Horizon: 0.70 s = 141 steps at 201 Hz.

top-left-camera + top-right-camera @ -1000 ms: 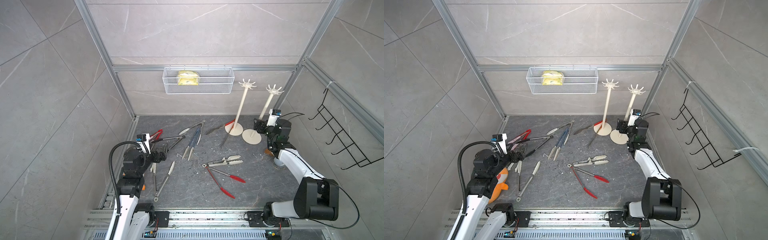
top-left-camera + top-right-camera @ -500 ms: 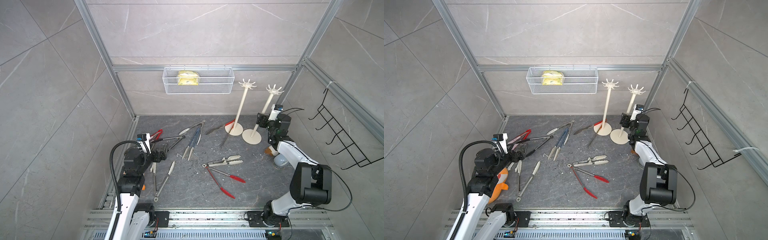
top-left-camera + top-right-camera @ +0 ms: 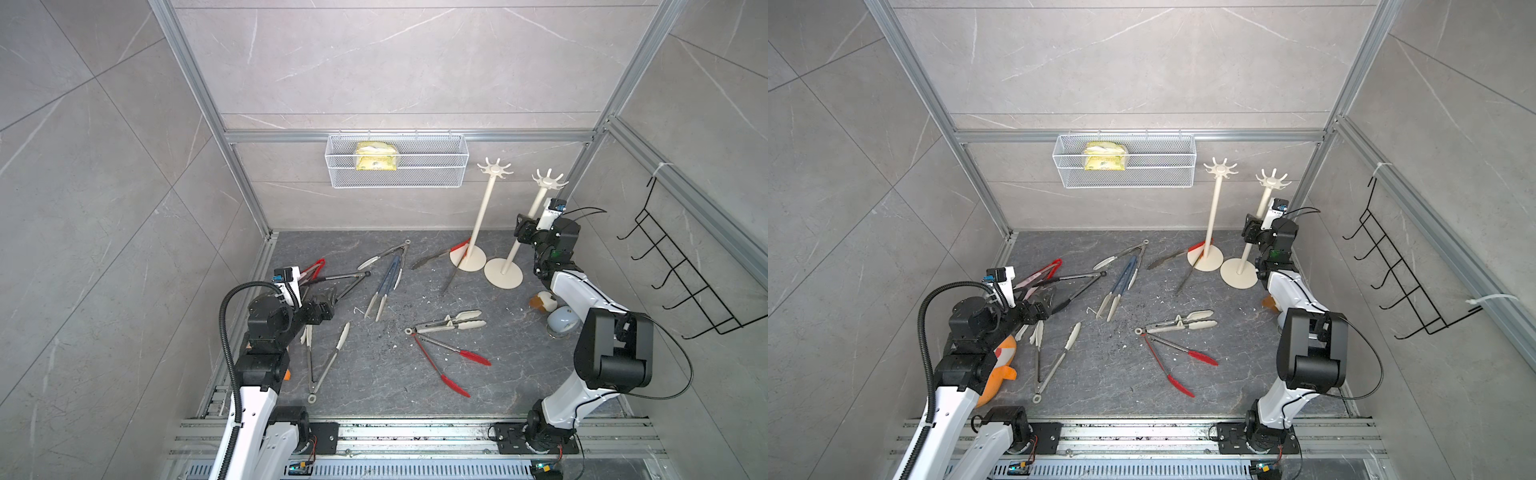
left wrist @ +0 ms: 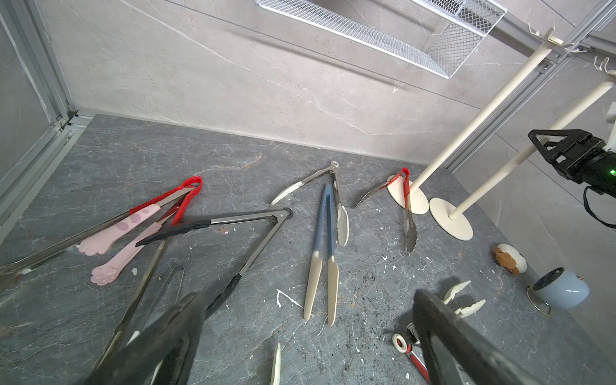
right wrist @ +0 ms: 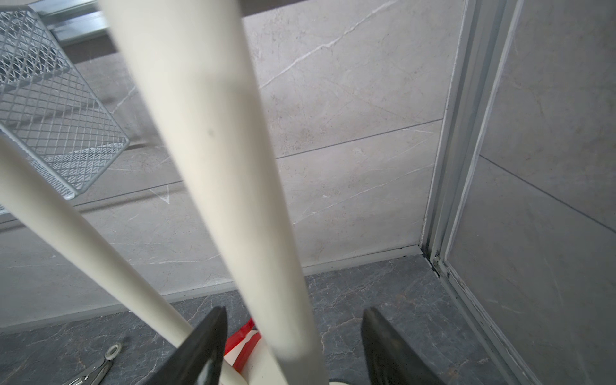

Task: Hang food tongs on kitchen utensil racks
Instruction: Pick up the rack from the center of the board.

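Wide open and empty, the left gripper [image 4: 305,300] hovers over slim black-tipped steel tongs [image 4: 260,246] by the marbled floor's [image 4: 100,150] left edge. The right gripper [image 5: 293,311], part-open, straddles the smooth cream rack pole [image 5: 213,150], gripping nothing.

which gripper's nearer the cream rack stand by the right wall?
Right. The right gripper has that stand between its open jaws, at the pole; the left gripper hovers over tongs far on the opposite side.
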### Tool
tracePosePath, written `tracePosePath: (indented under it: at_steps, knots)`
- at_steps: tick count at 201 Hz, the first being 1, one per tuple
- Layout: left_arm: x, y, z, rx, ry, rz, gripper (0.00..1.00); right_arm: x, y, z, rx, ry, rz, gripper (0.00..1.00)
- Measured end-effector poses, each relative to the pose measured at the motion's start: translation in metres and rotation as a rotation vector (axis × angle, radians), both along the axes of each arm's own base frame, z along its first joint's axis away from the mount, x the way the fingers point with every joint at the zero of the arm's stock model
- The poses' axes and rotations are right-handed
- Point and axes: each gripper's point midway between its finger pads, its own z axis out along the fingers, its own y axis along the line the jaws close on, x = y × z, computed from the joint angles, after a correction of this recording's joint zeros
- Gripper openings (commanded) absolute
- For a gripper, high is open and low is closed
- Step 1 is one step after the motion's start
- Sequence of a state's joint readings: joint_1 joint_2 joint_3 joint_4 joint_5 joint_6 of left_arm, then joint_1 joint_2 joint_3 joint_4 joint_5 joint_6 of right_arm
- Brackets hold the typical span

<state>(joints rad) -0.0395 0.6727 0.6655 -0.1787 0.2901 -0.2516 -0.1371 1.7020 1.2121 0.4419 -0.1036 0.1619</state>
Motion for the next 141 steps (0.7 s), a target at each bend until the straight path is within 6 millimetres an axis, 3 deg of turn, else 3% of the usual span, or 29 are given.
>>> tracePosePath:
  at_steps: [79,141]
  knots:
    - [0.0,0.0,-0.001,-0.009,0.005,0.002,1.0,0.009,-0.003,-0.007,0.0,0.009,-0.005,0.54]
    - [-0.002,0.0,-0.003,-0.009,0.016,0.002,1.0,0.013,-0.003,0.01,-0.005,-0.026,-0.004,0.48]
